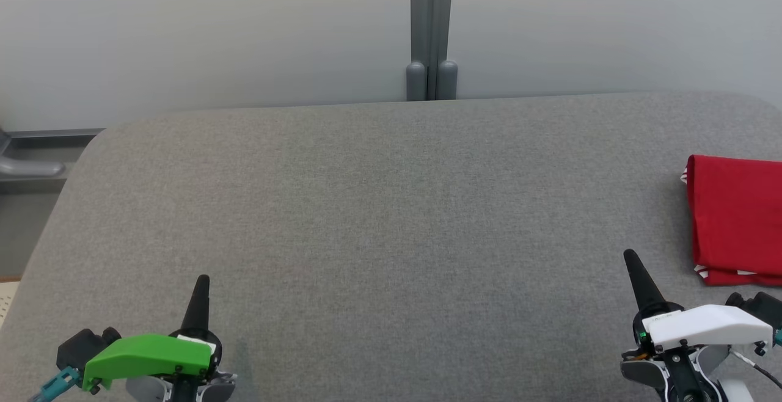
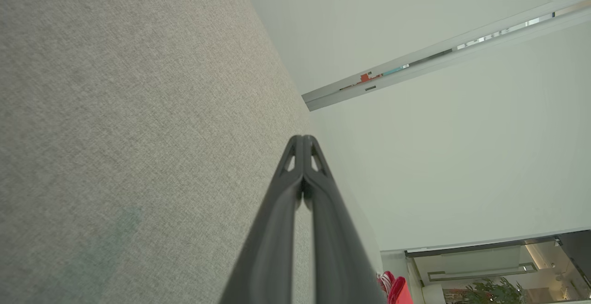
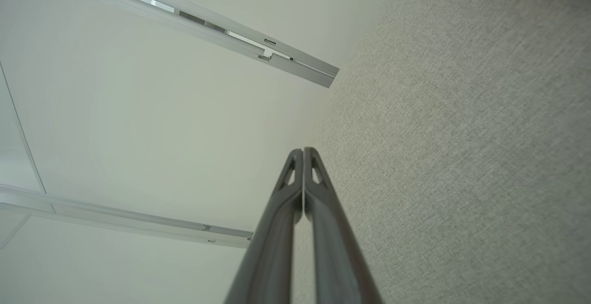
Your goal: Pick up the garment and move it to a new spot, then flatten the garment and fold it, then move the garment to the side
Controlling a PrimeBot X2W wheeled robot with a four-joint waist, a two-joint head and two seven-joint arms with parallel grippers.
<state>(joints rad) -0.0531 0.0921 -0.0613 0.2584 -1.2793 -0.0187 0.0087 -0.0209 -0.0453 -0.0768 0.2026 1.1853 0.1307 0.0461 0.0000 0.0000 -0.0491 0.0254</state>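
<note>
Lying folded at the right edge of the grey worktop [image 1: 391, 206], the red garment [image 1: 736, 219] looks soft, light and limp, best pinched by a corner through every layer; the left gripper [image 1: 202, 283] and right gripper [image 1: 630, 259], fingers pressed together, hold nothing.

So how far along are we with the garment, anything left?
Done, by the look of it: the red garment lies folded into a neat rectangle at the right side of the grey table, away from the middle. In hand: nothing; the left gripper and right gripper are shut and empty near the front edge. Left: probably nothing, though the frame cuts off the garment's right part.
</note>
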